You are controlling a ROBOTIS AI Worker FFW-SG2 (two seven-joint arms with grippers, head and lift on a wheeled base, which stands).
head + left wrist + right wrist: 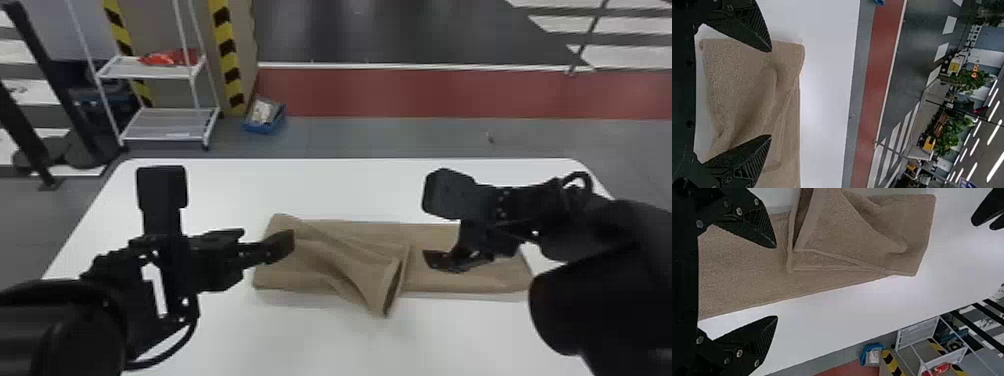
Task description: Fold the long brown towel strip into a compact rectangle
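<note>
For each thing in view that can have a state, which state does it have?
Towel: partly folded, left end doubled over and rumpled.
Left gripper: open, empty.
Right gripper: open, empty.
Shelf: upright, loaded with something red.

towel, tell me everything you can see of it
The towel is plain brown, with a soft, fuzzy look. It lies across the white table as a long strip, its left part folded over toward the right. That fold is skewed and rumpled, one corner sticking out past the near edge; the right part lies flat. The left gripper and right gripper have open jaws close by; whether they touch it is unclear.
</note>
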